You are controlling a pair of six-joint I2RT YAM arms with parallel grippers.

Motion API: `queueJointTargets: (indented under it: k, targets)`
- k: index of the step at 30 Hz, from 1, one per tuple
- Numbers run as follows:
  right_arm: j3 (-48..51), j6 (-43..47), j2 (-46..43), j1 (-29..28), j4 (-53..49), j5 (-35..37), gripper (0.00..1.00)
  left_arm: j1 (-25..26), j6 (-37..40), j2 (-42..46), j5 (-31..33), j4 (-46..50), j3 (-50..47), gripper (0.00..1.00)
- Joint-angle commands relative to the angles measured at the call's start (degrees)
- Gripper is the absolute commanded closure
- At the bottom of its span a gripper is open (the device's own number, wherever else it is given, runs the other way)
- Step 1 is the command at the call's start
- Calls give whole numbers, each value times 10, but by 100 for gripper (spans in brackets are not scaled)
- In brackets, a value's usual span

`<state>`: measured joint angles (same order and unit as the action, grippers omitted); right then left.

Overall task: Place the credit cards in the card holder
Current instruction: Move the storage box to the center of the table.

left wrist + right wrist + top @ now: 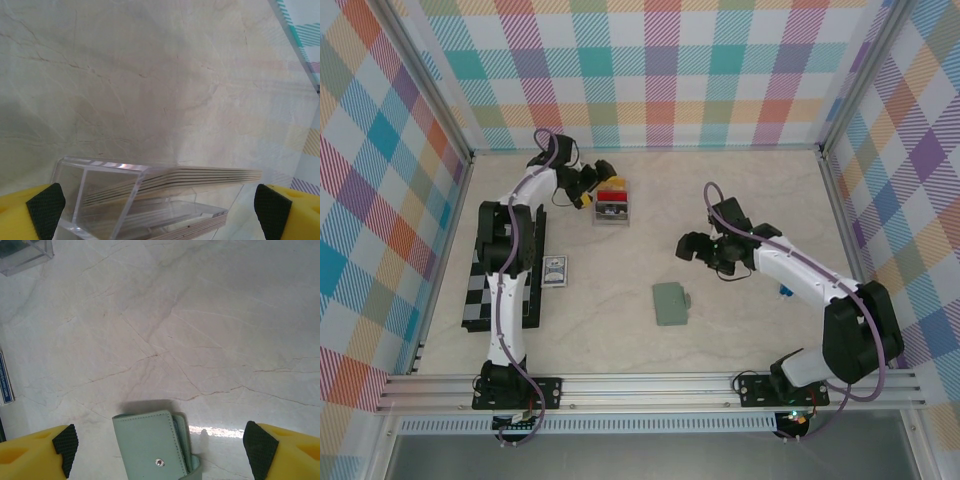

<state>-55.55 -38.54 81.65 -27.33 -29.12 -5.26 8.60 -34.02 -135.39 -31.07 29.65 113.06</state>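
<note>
Left pincer (pixel 159 207) spread, credit cards (pixel 210 176) edge-on; right pincer (pixel 161 446) spread, card holder (pixel 147 447) near

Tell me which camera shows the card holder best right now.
Right wrist: the card holder sits close up, its snap button visible, though the frame's bottom edge crops it. Top external shows it whole but small, a green rectangle on the table.

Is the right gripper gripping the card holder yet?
No, the right gripper has its jaws wide open, and the green card holder lies flat on the table below, untouched.
</note>
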Motion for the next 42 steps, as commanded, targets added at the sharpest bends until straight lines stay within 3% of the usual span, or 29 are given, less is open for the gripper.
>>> queueJointTargets:
  k: [1, 8, 14, 25, 34, 42]
  targets:
    - [13, -8, -20, 10, 1, -8, 11, 27, 2, -10, -43, -8, 20, 1]
    - [44, -12, -47, 32, 6, -16, 12, 80, 38, -37, -71, 15, 60, 2]
    - [90, -26, -76, 72, 32, -56, 14, 140, 86, -88, -113, 72, 149, 4]
    - [157, -13, -92, 143, 104, -153, 28, 226, 157, -135, -173, 141, 228, 7]
    - [110, 50, -16, 232, 146, -170, 20, 233, 102, -81, -84, 88, 156, 8]
    - [-10, 57, 127, 247, 162, -232, 23, 224, 15, 24, -34, -47, -6, 8]
